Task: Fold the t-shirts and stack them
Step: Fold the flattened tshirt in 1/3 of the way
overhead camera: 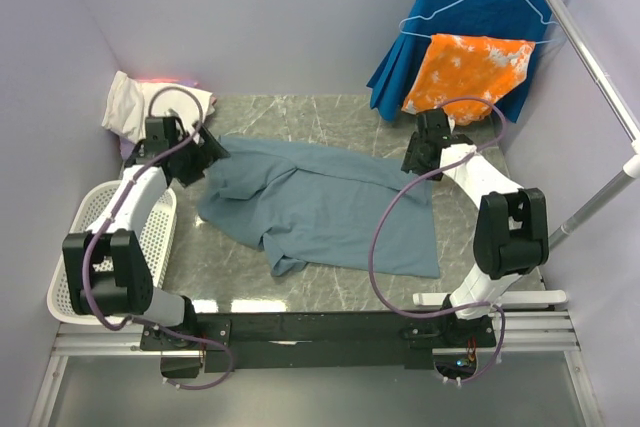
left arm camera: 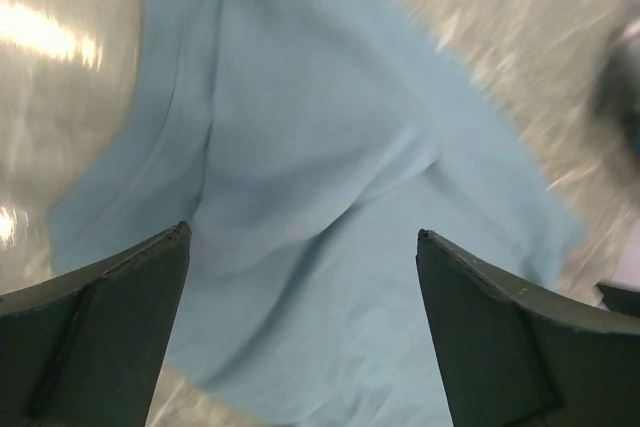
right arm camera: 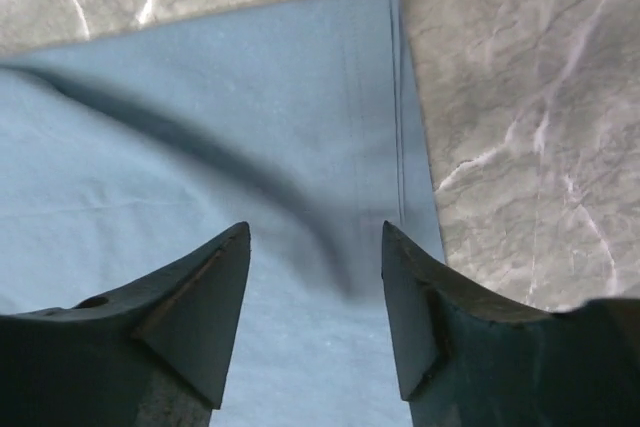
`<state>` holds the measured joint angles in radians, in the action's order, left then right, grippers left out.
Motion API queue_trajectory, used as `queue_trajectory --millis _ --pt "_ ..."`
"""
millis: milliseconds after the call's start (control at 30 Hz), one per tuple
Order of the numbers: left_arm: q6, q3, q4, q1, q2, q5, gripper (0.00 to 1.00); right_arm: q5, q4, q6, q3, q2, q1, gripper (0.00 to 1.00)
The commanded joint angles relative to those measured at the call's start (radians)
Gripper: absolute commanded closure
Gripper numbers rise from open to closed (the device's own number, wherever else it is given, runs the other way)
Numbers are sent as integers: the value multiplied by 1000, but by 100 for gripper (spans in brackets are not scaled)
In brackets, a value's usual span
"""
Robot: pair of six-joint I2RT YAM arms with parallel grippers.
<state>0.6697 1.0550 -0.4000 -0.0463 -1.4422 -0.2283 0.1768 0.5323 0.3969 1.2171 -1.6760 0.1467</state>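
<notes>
The dusty blue-grey t-shirt (overhead camera: pixel 330 207) lies spread and rumpled across the marble table (overhead camera: pixel 300 117). My left gripper (overhead camera: pixel 212 152) is open over its far left edge; the left wrist view shows the cloth (left arm camera: pixel 320 177) between the spread fingers, blurred. My right gripper (overhead camera: pixel 412 159) is open above the shirt's far right part; the right wrist view shows its hemmed edge (right arm camera: pixel 395 127) and the cloth (right arm camera: pixel 200 147) below the fingers. A cream-white t-shirt (overhead camera: pixel 135 107) sits bunched at the far left corner, with a sliver of pink-lavender cloth (overhead camera: pixel 170 82) behind it.
A white slatted basket (overhead camera: pixel 150 237) stands at the left table edge beside my left arm. A royal-blue pleated garment (overhead camera: pixel 460 17) and an orange-and-white blotched cloth (overhead camera: pixel 465 72) hang on hangers at the back right. A white rail (overhead camera: pixel 590 57) runs along the right side.
</notes>
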Motion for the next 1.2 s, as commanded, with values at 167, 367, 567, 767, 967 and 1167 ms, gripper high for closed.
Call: queue_trajectory --millis 167,367,567,767,967,1167 --pt "5 212 185 2 -107 -81 1 -115 -78 14 152 -2 7 40" --pt "56 212 283 37 -305 -200 19 -226 -88 46 238 -185 11 44" --pt "51 194 290 63 -379 -177 20 -226 -54 54 237 -249 13 46" --pt "31 233 242 71 -451 -112 20 -178 -34 71 197 -301 5 46" --pt "5 286 198 72 -549 -33 23 -171 32 63 260 -379 -32 48" --pt "-24 342 171 80 -598 52 23 -134 132 26 407 -468 -81 50"
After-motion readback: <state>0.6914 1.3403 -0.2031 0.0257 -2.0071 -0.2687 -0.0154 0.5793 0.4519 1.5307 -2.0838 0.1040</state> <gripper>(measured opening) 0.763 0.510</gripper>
